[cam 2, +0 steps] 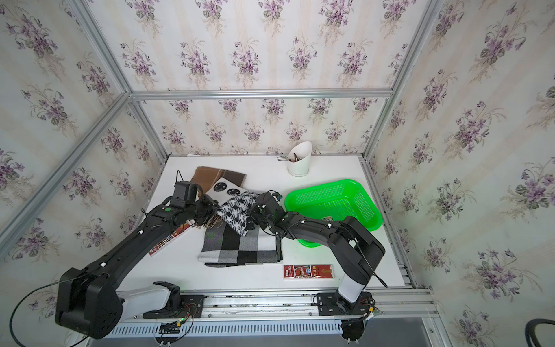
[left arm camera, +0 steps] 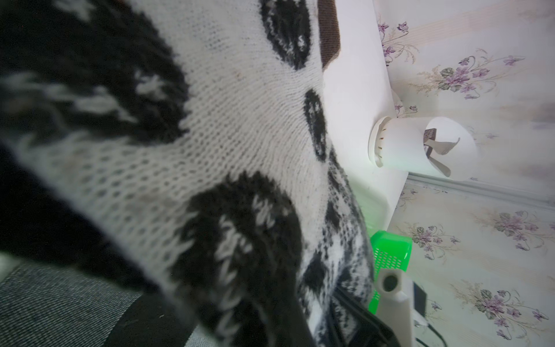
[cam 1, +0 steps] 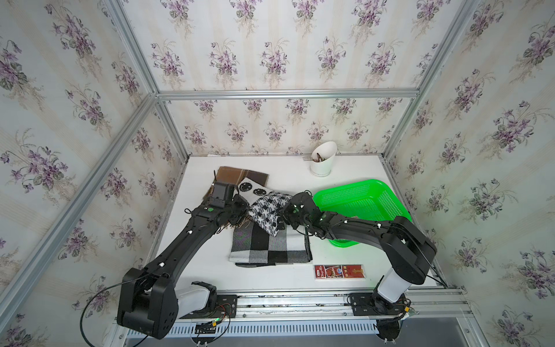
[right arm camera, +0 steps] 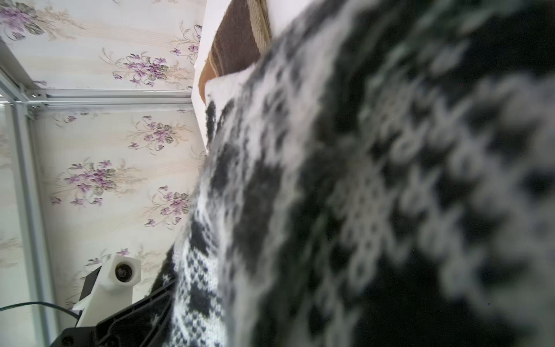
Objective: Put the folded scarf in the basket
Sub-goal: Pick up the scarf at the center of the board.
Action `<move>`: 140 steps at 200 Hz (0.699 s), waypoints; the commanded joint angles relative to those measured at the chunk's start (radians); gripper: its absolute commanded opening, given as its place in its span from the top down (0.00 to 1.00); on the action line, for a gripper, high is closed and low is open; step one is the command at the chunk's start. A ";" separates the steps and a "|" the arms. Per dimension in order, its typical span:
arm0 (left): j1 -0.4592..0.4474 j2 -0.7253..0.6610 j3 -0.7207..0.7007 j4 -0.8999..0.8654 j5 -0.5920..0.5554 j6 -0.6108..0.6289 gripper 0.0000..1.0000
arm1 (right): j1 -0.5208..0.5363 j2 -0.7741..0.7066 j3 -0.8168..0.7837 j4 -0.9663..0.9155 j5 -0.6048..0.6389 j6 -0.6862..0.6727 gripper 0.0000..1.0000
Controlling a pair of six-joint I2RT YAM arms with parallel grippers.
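Note:
The folded scarf (cam 1: 267,211), a black-and-white knit, is held up between both arms at mid-table. My left gripper (cam 1: 244,210) is shut on its left end and my right gripper (cam 1: 283,217) on its right end. Knit fabric (left arm camera: 210,135) fills the left wrist view and hides the fingers. The same scarf (right arm camera: 330,180) fills the right wrist view. The bright green basket (cam 1: 390,204) sits just right of the scarf, behind my right arm. It also appears in a top view, the basket (cam 2: 363,207), and its corner (left arm camera: 390,252) shows in the left wrist view.
A grey-black checked scarf (cam 1: 267,246) lies under the held one and a brown plaid scarf (cam 1: 240,175) lies behind it. A white utensil cup (cam 1: 322,162) stands at the back. One red packet (cam 1: 338,272) lies near the front edge, another (cam 2: 168,240) under my left arm.

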 commanded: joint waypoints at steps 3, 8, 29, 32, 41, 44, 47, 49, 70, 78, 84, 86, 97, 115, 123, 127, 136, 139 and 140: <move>-0.006 -0.029 -0.062 -0.037 0.025 0.011 0.65 | -0.032 -0.025 0.016 -0.233 0.031 -0.117 1.00; -0.006 -0.035 -0.076 -0.043 0.026 0.013 0.50 | -0.039 -0.033 0.010 -0.234 0.022 -0.129 1.00; 0.007 -0.053 -0.085 -0.116 -0.016 0.058 0.16 | -0.072 -0.052 0.007 -0.265 -0.009 -0.183 1.00; 0.012 -0.056 -0.080 -0.135 -0.027 0.070 0.14 | -0.076 -0.050 0.011 -0.274 -0.014 -0.193 1.00; 0.031 -0.065 -0.061 -0.185 -0.064 0.104 0.10 | -0.090 -0.048 0.028 -0.304 -0.024 -0.215 1.00; 0.038 -0.068 -0.057 -0.196 -0.075 0.115 0.10 | -0.092 -0.047 0.032 -0.310 -0.026 -0.224 1.00; 0.050 -0.070 -0.053 -0.204 -0.083 0.126 0.09 | -0.096 -0.048 0.036 -0.312 -0.028 -0.232 1.00; 0.055 -0.072 -0.053 -0.206 -0.086 0.133 0.09 | -0.097 -0.048 0.037 -0.313 -0.029 -0.234 1.00; 0.165 -0.055 -0.067 -0.175 -0.034 0.176 0.07 | -0.114 -0.040 0.062 -0.332 -0.045 -0.270 1.00; 0.196 -0.024 -0.066 -0.151 -0.002 0.198 0.06 | -0.118 -0.033 0.069 -0.333 -0.054 -0.275 1.00; 0.210 0.002 -0.063 -0.127 0.016 0.212 0.05 | -0.119 -0.031 0.073 -0.328 -0.057 -0.278 1.00; 0.213 0.013 -0.064 -0.117 0.024 0.216 0.05 | -0.119 -0.029 0.075 -0.328 -0.058 -0.280 1.00; 0.233 0.066 -0.071 -0.048 0.095 0.222 0.05 | -0.119 -0.019 0.083 -0.328 -0.061 -0.282 1.00; 0.239 0.133 -0.100 0.098 0.133 0.201 0.06 | -0.119 -0.009 0.089 -0.326 -0.063 -0.279 1.00; 0.239 0.157 -0.103 0.131 0.122 0.195 0.08 | -0.120 -0.009 0.089 -0.327 -0.063 -0.277 1.00; 0.242 0.170 -0.103 0.145 0.120 0.195 0.09 | -0.120 -0.009 0.088 -0.325 -0.063 -0.278 1.00; 0.244 0.184 -0.103 0.178 0.117 0.194 0.11 | -0.119 -0.010 0.086 -0.323 -0.063 -0.275 1.00; 0.244 0.208 -0.103 0.189 0.114 0.194 0.12 | -0.119 -0.010 0.088 -0.323 -0.062 -0.276 1.00; 0.244 0.213 -0.104 0.192 0.113 0.194 0.12 | -0.119 -0.010 0.088 -0.324 -0.062 -0.276 1.00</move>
